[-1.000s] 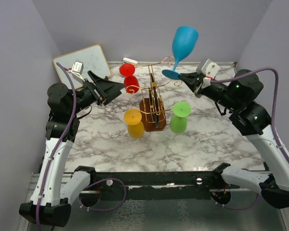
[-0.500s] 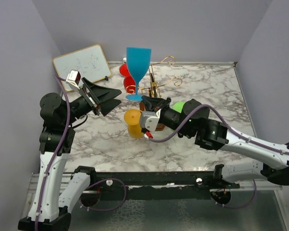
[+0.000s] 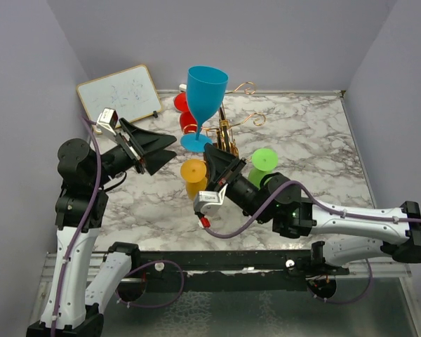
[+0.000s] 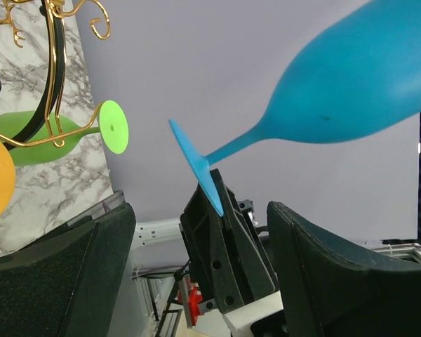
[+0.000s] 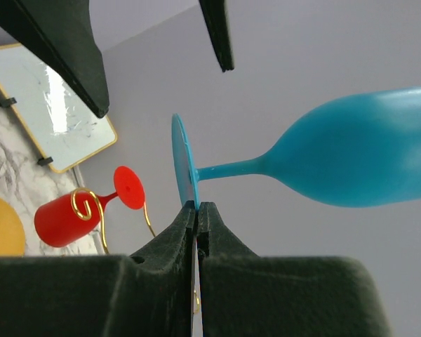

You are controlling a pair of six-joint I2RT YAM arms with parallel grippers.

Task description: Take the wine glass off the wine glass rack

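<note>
My right gripper (image 3: 209,149) is shut on the rim of the foot of a blue wine glass (image 3: 206,86) and holds it upright in the air, just left of the gold wire wine glass rack (image 3: 229,130). In the right wrist view the closed jaws (image 5: 196,208) pinch the foot's edge, with the bowl (image 5: 358,158) to the right. My left gripper (image 3: 170,146) is open and empty, its fingers pointing at the glass's foot from the left. In the left wrist view the foot (image 4: 196,168) lies between my open left fingers (image 4: 63,281).
Two red glasses (image 3: 188,121) hang on the rack's left side. An orange glass (image 3: 194,177) and a green glass (image 3: 262,161) hang low at its front. A whiteboard (image 3: 119,91) leans at the back left. Purple walls enclose the marble table (image 3: 316,140).
My right arm has swung the blue glass from the rack's right side across to its left front. It has sunk slightly in the last half second, and my left gripper has edged toward its foot.
</note>
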